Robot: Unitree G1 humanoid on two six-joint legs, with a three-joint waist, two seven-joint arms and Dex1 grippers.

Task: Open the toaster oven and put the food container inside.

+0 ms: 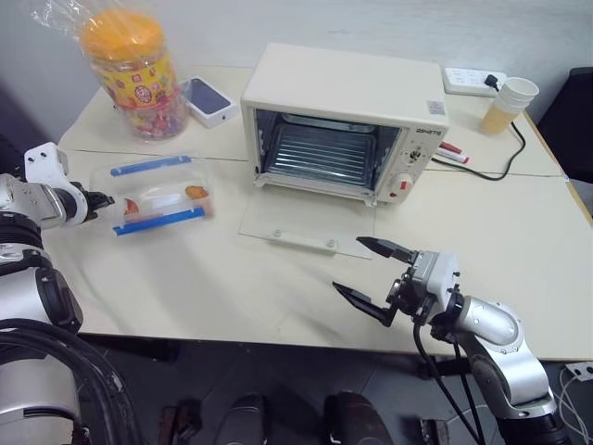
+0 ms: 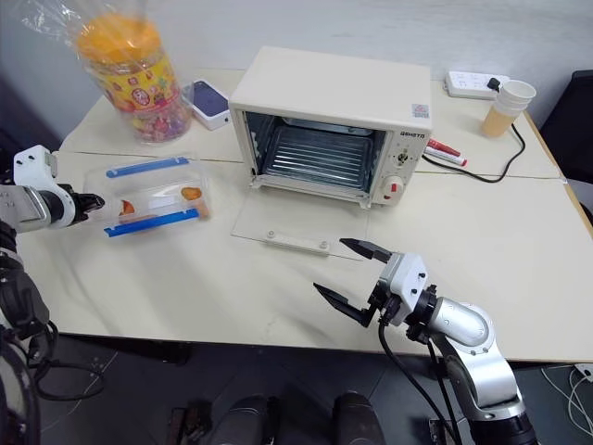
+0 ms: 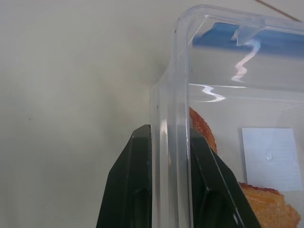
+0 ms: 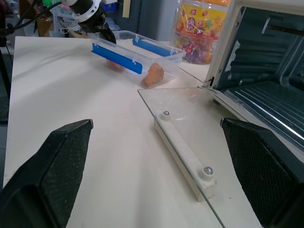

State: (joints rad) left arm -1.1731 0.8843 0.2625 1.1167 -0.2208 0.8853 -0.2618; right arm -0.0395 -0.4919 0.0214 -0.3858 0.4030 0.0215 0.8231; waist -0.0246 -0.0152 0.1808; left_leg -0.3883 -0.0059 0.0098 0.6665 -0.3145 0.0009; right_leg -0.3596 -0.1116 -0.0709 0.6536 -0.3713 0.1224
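Currently the left pincer [image 3: 168,190] clamps the end wall of the food container [image 1: 159,197], a clear flat box with two blue clips and orange food pieces, resting on the bench [image 1: 278,287] left of the toaster oven [image 1: 343,125], whose glass door lies flat; the right pincer [image 1: 372,273] hangs wide, empty

You have a tall clear candy jar with an orange lid [image 1: 136,76] at the far left corner of the cream table [image 1: 278,287], a small white box with a dark blue top [image 1: 208,100] just beside it. Far right: a white power strip [image 1: 471,82], a paper cup [image 1: 510,104], red-capped markers [image 1: 451,152] and a black cable [image 1: 508,159].
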